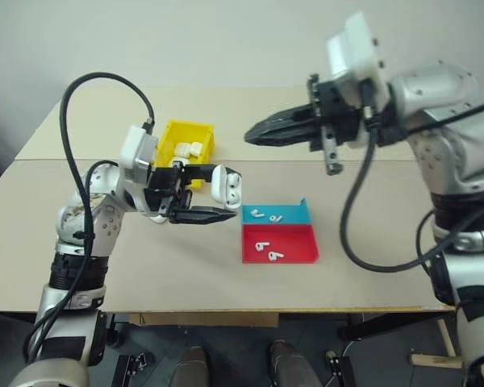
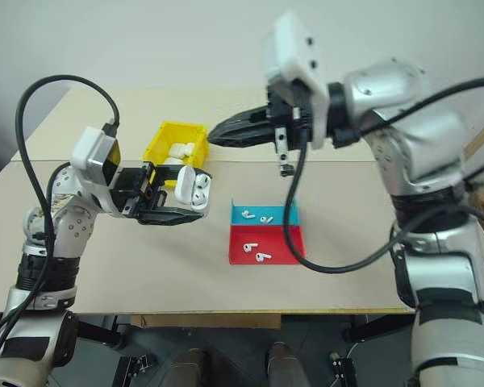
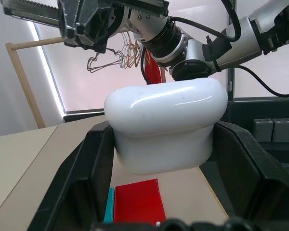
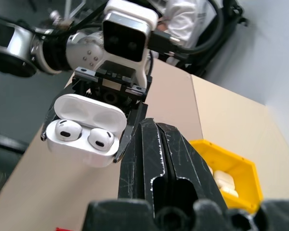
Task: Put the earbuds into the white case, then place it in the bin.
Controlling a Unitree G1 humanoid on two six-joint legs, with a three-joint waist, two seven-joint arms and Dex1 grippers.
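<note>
— What have you got in your left claw?

— My left gripper (image 1: 214, 201) is clamped on the small glossy white pebble-shaped charging case (image 1: 225, 187), held above the beige table (image 1: 145, 266). Its flip lid stands open, and two tiny white glossy earbuds (image 4: 82, 134) sit side by side in their sockets (the right wrist view shows them plainly).

— And the right one?

— My right gripper (image 1: 254, 133) hangs in the air above and beyond the case, apart from it, its two black fingers (image 4: 159, 159) pressed together with nothing between them.

— Where's the bin?

— The small bright yellow plastic bin (image 1: 200, 133) sits on the table behind my left gripper. A few white cases (image 1: 187, 149) lie inside it.

— Anything else on the table?

— A flat tray, blue at the back and red at the front (image 1: 302, 254), lies just to the right of the held case. Two loose earbuds (image 1: 266, 215) rest on the blue part and two more loose earbuds (image 1: 268, 250) on the red part.
</note>
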